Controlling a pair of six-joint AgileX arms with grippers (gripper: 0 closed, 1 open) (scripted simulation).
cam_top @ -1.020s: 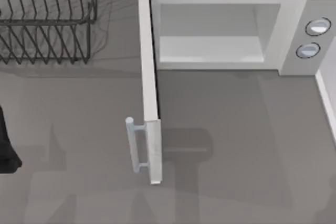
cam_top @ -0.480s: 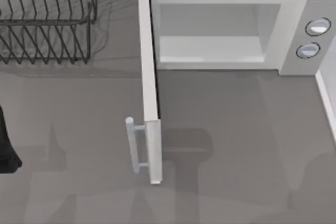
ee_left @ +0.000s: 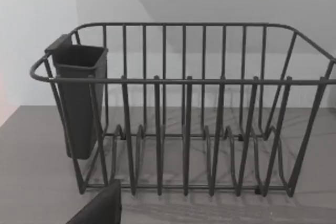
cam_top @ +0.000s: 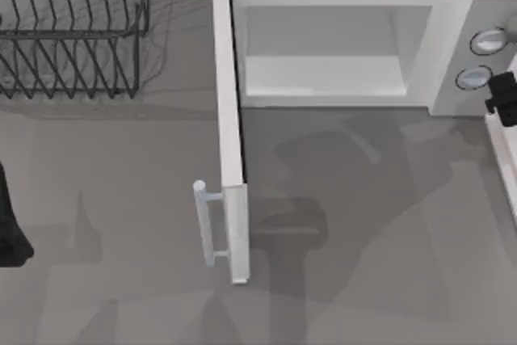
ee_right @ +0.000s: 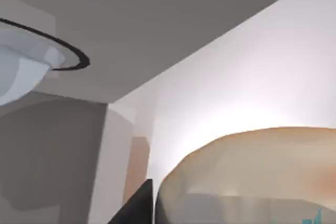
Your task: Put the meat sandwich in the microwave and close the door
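Note:
The white microwave (cam_top: 448, 46) stands at the back with its pale cavity bare. Its door (cam_top: 230, 143) is swung fully out toward the front, bar handle (cam_top: 206, 224) facing left. My right gripper (cam_top: 502, 98) has come in at the right edge, just in front of the two knobs (cam_top: 472, 77). In the right wrist view the orange meat sandwich (ee_right: 252, 171) sits very close, a dark finger (ee_right: 137, 207) pressed against its edge, so the gripper looks shut on it. One knob (ee_right: 26, 66) is near. My left arm (cam_top: 8, 224) is parked at the left edge.
A dark wire dish rack (cam_top: 73, 30) stands at the back left; the left wrist view faces the rack (ee_left: 184, 114) and its dark cup holder (ee_left: 79, 98). A white raised edge (cam_top: 502, 159) runs along the right side. Grey tabletop lies in front of the cavity.
My right gripper has come into the top view from the right, near the knobs, and its shadow now spreads over the table in front of the microwave. Door and left arm are unmoved.

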